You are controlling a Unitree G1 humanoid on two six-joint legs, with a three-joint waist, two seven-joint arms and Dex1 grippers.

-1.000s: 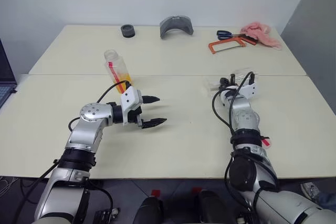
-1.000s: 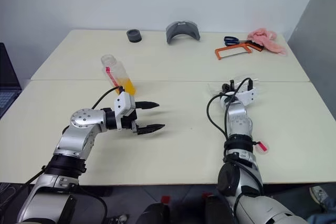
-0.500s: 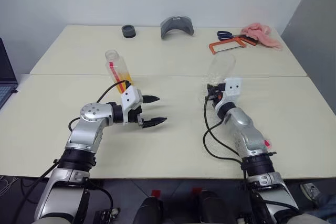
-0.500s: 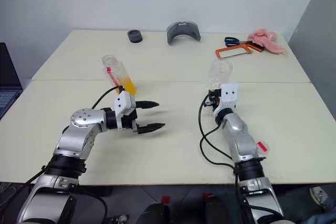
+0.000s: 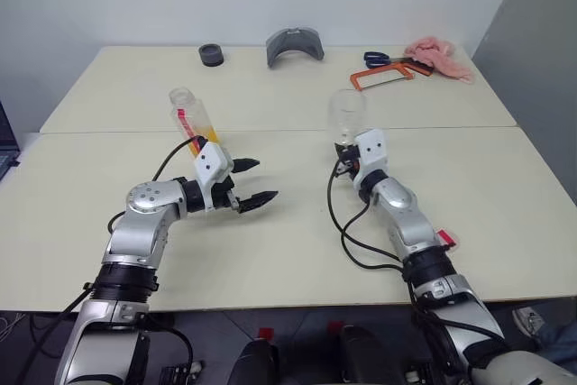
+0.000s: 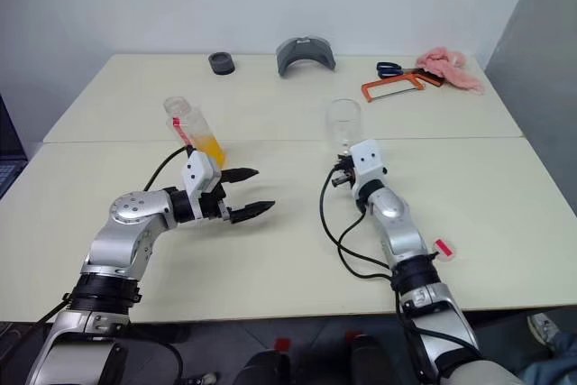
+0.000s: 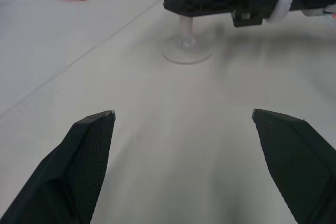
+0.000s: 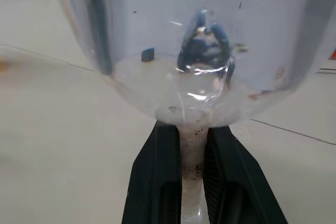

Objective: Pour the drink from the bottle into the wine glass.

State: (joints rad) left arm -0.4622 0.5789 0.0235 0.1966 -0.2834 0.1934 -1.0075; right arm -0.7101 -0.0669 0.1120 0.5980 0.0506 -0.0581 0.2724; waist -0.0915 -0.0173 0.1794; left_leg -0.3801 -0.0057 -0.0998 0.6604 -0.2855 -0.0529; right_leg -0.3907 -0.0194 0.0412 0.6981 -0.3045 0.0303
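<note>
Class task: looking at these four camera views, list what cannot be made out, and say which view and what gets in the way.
- bottle: in the head views the left gripper and its wrist block hide its base.
- wine glass: right wrist view cuts off its rim and foot.
- wine glass bowl: left wrist view cuts it off; the right gripper covers the stem.

One bottle [image 5: 192, 116], one wine glass [image 5: 346, 114], one hacksaw [image 5: 386, 76], one pair of scissors [image 5: 378, 58].

We're seeing a clear glossy glass wine glass [image 5: 346, 115], a clear shiny plastic bottle [image 5: 193, 116], matt smooth cream desk [image 5: 297, 241], matt black textured fingers [image 7: 86, 156], pink soft cloth [image 5: 438, 53] lying near the desk's far right corner.
</note>
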